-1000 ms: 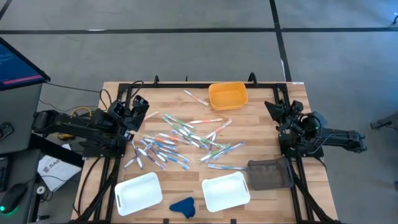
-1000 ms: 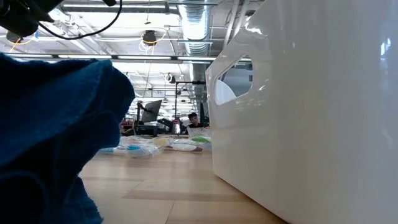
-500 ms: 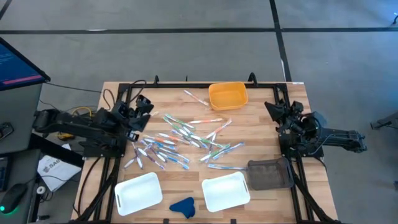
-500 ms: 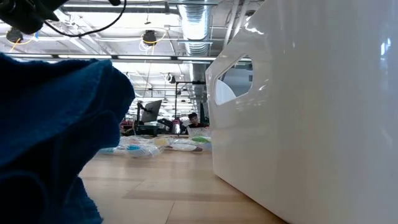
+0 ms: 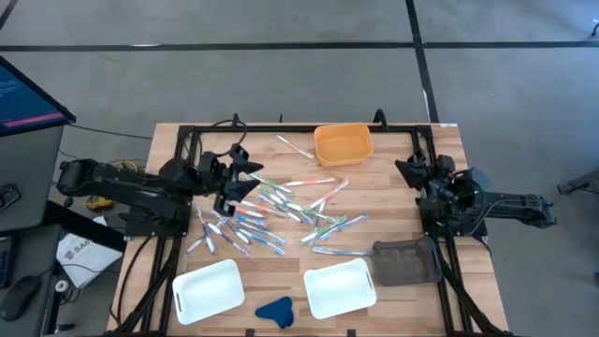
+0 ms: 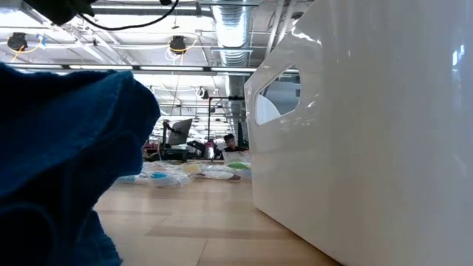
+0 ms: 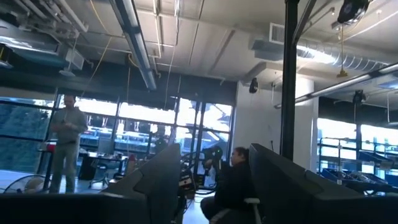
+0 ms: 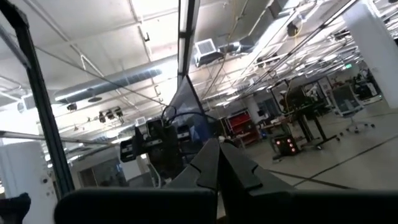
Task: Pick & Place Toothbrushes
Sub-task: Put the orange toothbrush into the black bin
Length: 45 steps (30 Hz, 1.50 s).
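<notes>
The toothbrushes (image 5: 281,211) lie scattered in a loose pile on the middle of the wooden table, thin white sticks with coloured accents. One (image 5: 295,147) lies apart beside the orange bin. In the low view they show far off (image 6: 185,171). My left gripper (image 5: 245,176) hangs open above the pile's left edge, pointing level toward the table's right. Its wrist view shows only the room. My right gripper (image 5: 404,167) waits shut at the table's right edge; its fingers (image 8: 217,165) meet in a point.
An orange bin (image 5: 343,143) stands at the far edge. Two white trays (image 5: 209,290) (image 5: 341,286) sit at the near edge with a blue cloth lump (image 5: 275,311) between them. A dark mesh bin (image 5: 405,262) stands near right. People show in the room beyond.
My left gripper has travelled from the table's left edge toward the right and now stands over the left edge of the toothbrush pile. The toothbrushes have stayed where they were.
</notes>
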### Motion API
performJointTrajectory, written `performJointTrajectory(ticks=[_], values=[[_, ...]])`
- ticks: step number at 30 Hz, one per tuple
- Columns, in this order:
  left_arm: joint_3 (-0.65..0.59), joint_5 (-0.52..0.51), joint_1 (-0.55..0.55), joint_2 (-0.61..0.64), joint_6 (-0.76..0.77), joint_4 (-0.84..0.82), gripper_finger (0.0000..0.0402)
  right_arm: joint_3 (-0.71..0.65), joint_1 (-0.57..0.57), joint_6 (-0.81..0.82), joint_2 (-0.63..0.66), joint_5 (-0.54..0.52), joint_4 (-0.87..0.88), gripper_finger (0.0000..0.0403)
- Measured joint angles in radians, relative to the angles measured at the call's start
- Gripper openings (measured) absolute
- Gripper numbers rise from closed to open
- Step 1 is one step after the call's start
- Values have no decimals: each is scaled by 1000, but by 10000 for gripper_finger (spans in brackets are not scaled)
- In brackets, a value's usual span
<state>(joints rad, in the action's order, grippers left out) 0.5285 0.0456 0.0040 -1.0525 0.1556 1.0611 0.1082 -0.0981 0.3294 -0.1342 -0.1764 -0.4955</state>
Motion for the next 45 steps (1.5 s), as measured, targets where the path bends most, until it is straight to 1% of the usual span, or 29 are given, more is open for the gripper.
performJointTrajectory(ticks=[5,14,21,24,31,35,42,45], values=[[0,0,4,0,-2,-11,187,40,1,-7,-84,50,9,0],[0,3,4,1,-67,-57,187,147,56,-63,-314,50,15,0],[0,3,18,1,-72,-89,187,244,111,-102,-492,50,25,0],[0,4,39,12,-71,-134,187,273,125,-113,-549,50,27,0],[24,4,75,33,-65,-269,187,344,123,-138,-620,48,166,0],[36,4,77,30,-73,-308,187,362,108,-146,-658,45,205,0],[73,4,77,29,-105,-439,187,363,52,-146,-710,45,250,0],[74,4,77,29,-114,-454,187,363,28,-147,-731,45,267,0]])
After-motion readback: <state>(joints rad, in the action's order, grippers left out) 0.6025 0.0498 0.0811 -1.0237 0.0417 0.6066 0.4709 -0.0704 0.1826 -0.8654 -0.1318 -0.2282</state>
